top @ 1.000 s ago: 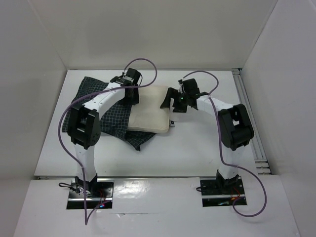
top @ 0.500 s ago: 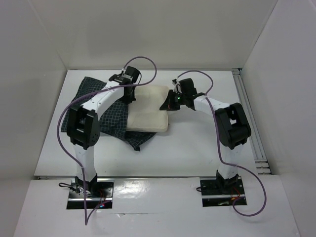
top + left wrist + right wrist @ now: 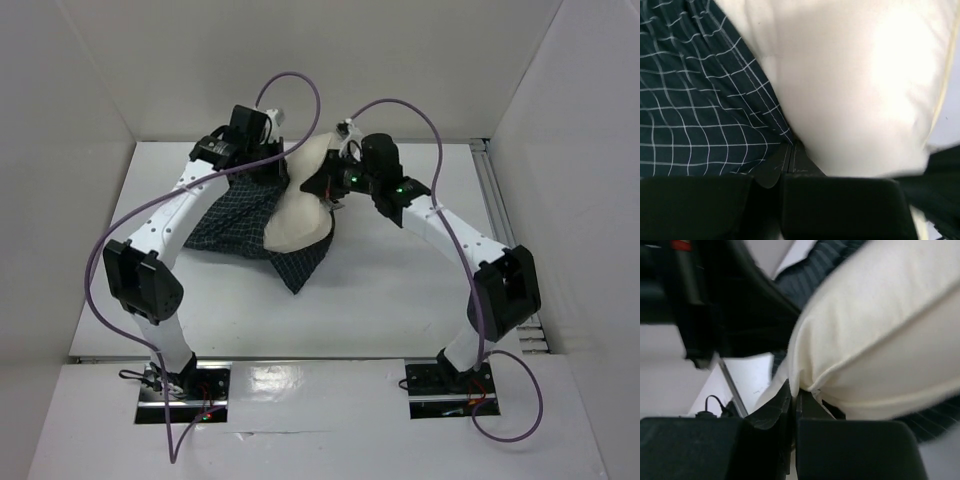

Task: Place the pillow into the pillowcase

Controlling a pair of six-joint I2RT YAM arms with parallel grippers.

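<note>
The cream pillow (image 3: 300,210) hangs lifted by its far end above the table, its lower end resting on the dark checked pillowcase (image 3: 235,215). My left gripper (image 3: 280,160) is shut at the pillowcase's raised far edge. In the left wrist view the shut fingertips (image 3: 791,146) pinch where the checked pillowcase (image 3: 695,100) meets the pillow (image 3: 860,85). Whether pillow fabric is caught too is hidden. My right gripper (image 3: 328,185) is shut on the pillow's seam edge (image 3: 810,385). The pillow (image 3: 880,340) bulges above those jaws.
White walls enclose the white table (image 3: 400,290) on three sides. A metal rail (image 3: 505,230) runs along its right edge. Purple cables (image 3: 290,85) loop above both wrists. The pillowcase's near corner (image 3: 298,278) lies flat on the table.
Both grippers closed from open, then rose and moved toward the back wall. The pillow's far end and the pillowcase's edge came up with them, so the pillow now hangs instead of lying flat.
</note>
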